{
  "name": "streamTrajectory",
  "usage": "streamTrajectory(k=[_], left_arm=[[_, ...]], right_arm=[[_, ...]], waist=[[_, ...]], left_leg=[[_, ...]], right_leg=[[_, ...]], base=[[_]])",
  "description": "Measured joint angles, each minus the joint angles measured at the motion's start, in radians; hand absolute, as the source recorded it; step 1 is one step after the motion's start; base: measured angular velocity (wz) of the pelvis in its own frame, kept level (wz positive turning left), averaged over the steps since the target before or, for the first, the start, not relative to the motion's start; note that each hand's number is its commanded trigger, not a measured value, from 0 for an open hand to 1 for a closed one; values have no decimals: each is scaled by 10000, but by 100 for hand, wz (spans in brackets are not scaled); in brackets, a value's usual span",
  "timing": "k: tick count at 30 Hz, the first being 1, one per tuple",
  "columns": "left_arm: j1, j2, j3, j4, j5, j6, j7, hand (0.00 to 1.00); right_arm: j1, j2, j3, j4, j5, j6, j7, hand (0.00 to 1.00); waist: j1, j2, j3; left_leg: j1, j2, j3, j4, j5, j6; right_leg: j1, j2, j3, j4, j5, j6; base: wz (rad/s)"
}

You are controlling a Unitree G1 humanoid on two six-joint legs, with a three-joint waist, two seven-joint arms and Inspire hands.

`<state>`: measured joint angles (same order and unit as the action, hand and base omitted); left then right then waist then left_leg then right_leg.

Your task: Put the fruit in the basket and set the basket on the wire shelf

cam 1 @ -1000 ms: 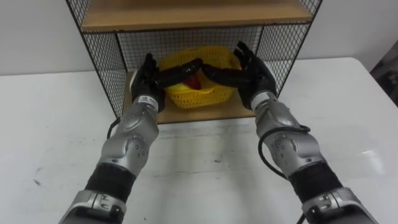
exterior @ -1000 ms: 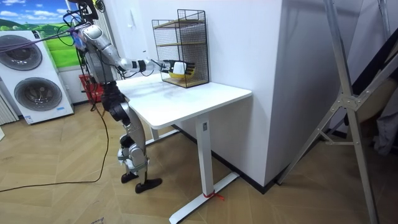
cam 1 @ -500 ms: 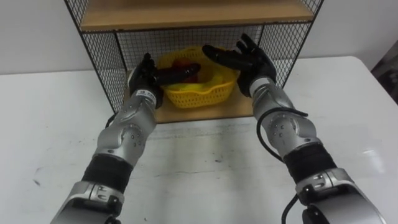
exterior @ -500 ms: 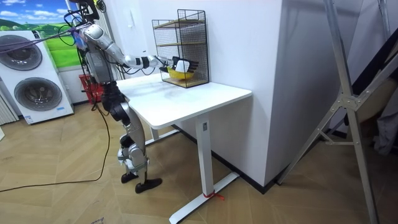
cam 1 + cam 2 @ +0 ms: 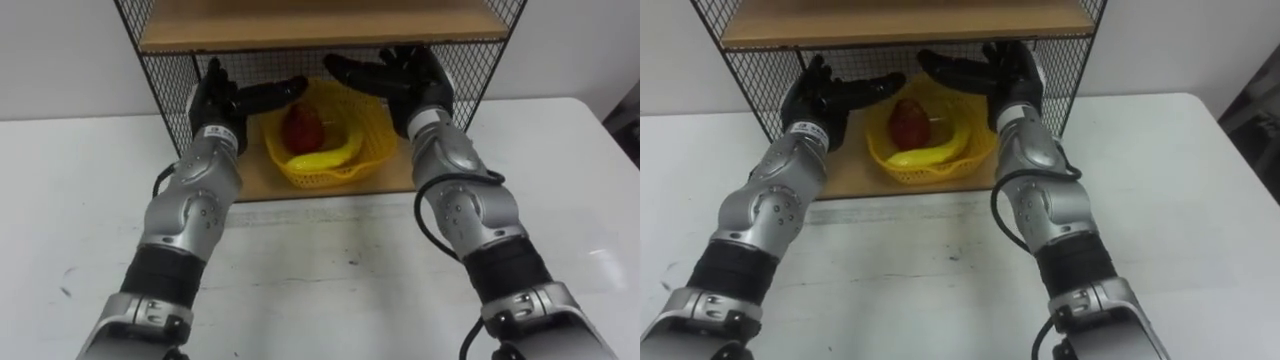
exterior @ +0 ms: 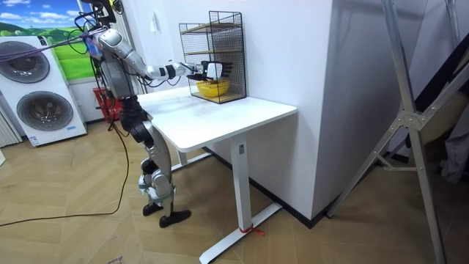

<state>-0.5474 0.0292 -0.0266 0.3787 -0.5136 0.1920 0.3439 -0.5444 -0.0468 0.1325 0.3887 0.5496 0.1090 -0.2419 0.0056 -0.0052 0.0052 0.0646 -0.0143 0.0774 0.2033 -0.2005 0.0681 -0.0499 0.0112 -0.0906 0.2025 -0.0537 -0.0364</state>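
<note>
In the left eye view the yellow basket (image 5: 372,150) sits on the bottom board (image 5: 250,178) of the wire shelf (image 5: 170,90), which stands on a white table (image 5: 320,280) before a white wall (image 5: 60,50). In the basket lie a banana (image 5: 325,155) and a red fruit (image 5: 300,128). Both arms reach into the lower compartment. The left hand (image 5: 220,102) is up at the basket's left and the right hand (image 5: 408,85) at its right, each with fingers stretched loose and pointing inward above the rim, grasping nothing. Whether any fingertip touches the basket I cannot tell. The table top in front of the shelf carries a few faint dark marks (image 5: 65,291). In the room view the robot stands upright on a wood floor (image 6: 73,235) at the table's end on the room view's left, arms held out to the shelf at the table's back edge. Behind the robot are washing machines (image 6: 40,106). On the room view's right a metal frame (image 6: 410,114) stands by a white partition (image 6: 352,73). The right eye view shows the basket under the upper board (image 5: 900,20), fruit inside, and both hands released beside it.
</note>
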Motion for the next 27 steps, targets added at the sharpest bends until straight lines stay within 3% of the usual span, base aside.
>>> streamTrajectory(k=[2, 5, 15, 22, 27], left_arm=[[325, 113, -229, -976, 261, -5, -5, 0], [654, 177, -370, -1689, 289, -4, -60, 0], [1689, 414, -449, -2292, 450, 15, -518, 0], [2626, 604, -567, -3388, 458, 15, -895, 0], [3500, 558, -745, -4208, 434, 15, -1300, 0]], right_arm=[[361, -89, 0, -341, -97, 0, 46, 0], [747, -212, -2, -726, -182, 1, 57, 0], [1952, -409, -2, -1614, -1018, 5, 674, 0], [2993, -532, 9, -2805, -1542, 9, 944, 0], [3465, -624, -9, -3862, -1597, 14, 1391, 0]], waist=[[-4, -74, -63], [-8, -43, -84], [-14, -35, -79], [-27, 19, -59], [-44, 39, -69]], left_leg=[[13, 0, -16, -57, 0, -2], [117, 2, -60, -81, 1, -5], [253, 15, -137, -203, 17, -35], [328, 16, -108, -217, 21, -37], [334, 20, -6, -268, 21, -38]], right_leg=[[20, 4, -14, -33, -1, 0], [179, 20, -51, -147, 1, -2], [362, 30, -117, -189, 14, -24], [416, 51, -84, -208, 13, -24], [366, 60, 64, -202, -3, -15]], base=[[0], [5], [1], [-1], [-5]])
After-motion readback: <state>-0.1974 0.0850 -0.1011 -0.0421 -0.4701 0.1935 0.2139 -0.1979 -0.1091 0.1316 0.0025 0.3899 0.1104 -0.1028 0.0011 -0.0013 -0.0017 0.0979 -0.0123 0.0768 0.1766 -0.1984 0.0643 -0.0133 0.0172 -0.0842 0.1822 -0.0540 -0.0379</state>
